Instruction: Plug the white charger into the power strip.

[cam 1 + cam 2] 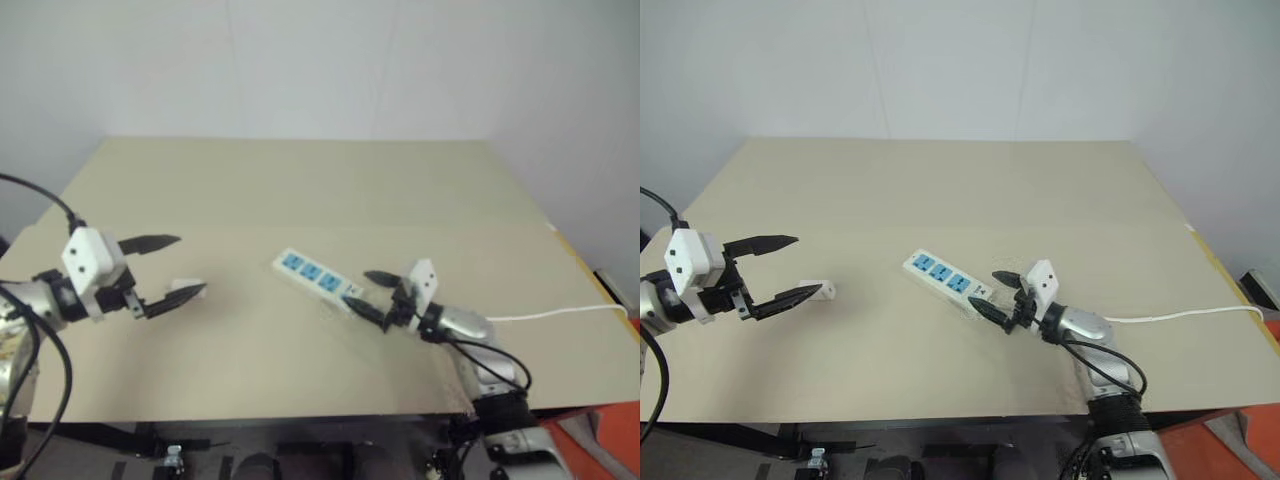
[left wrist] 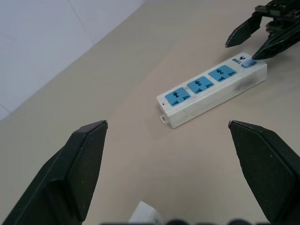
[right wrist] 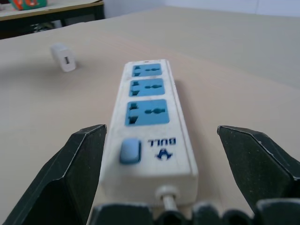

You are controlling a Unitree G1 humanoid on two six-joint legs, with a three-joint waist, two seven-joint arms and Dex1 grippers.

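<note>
Both grippers gaping empty, take the light, rigid, slick white charger left of centre by its flat sides.

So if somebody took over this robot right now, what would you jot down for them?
Left end effector: open, holding nothing, hovering just beside the white charger, which lies loose on the table.
Right end effector: open, fingers either side of the cable end of the power strip, not gripping it.
Power strip: flat on the table near the middle, three blue outlets, all free; its cable runs off to the right.
Done: nothing plugged in yet.
Left: pick up the charger, bring it over, push it into an outlet, probably while the right steadies the strip.
</note>
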